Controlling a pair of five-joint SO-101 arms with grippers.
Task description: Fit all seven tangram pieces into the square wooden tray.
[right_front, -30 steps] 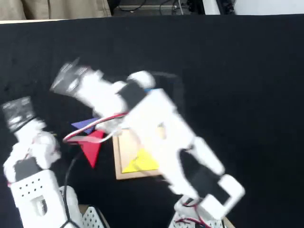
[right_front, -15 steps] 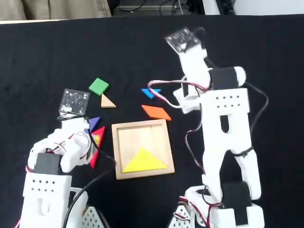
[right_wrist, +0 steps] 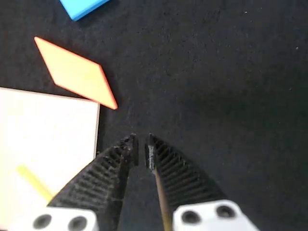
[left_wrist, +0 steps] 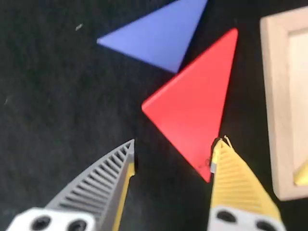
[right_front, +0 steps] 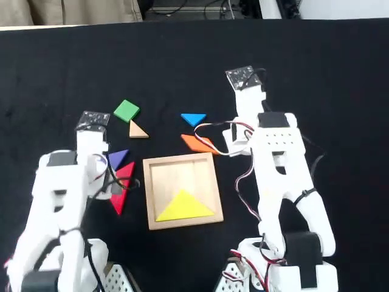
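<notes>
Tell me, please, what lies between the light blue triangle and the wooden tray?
The orange parallelogram lies between the light blue triangle and the wooden tray. The high view shows this, and the right wrist view agrees.

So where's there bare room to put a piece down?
Inside the tray, the wood beyond the yellow triangle is bare. The black table beyond the green square and blue triangle is bare too. Crowded: left of the tray, where red triangle, purple triangle and left gripper sit.
</notes>
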